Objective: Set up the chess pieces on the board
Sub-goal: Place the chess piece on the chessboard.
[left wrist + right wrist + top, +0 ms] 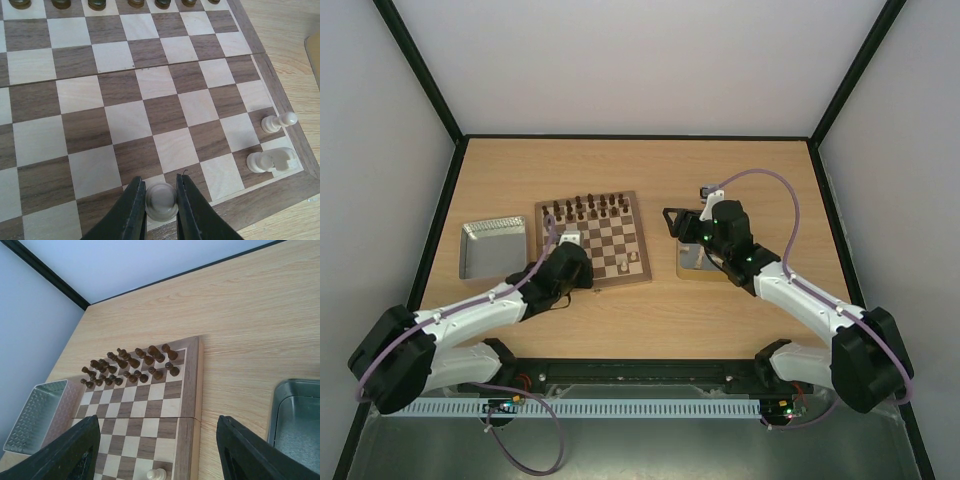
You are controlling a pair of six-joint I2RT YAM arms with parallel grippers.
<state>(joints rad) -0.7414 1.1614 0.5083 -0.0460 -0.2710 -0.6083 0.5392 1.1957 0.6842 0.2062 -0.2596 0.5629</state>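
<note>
Pale wood forms the table [720,310], closed in by plain white walls with black edging. Near the middle of it lies the board [605,240], a square of light and dark brown checks with a dark brown wood border. Dark pieces [588,208] stand in two rows along the board's far edge. The left gripper [160,182] reaches over the board's near edge, its black fingers drawn in tight on a pale piece [161,202] with a rounded top, seen from above. The piece sits over the nearest row, just inside the border; whether its base touches the board cannot be told. Two more pale pieces are at the board's near right corner: a pale pawn [278,121] on a dark square in the last column, and a pale rook [270,160] on the dark square just left of the corner square, close by but apart. The right gripper [157,420] hangs off the board's right side, its fingers spread wide with nothing between them. One metal tin [495,225] lies just left of the board. A second tin [295,420] lies to the board's right, partly under the right arm.
</note>
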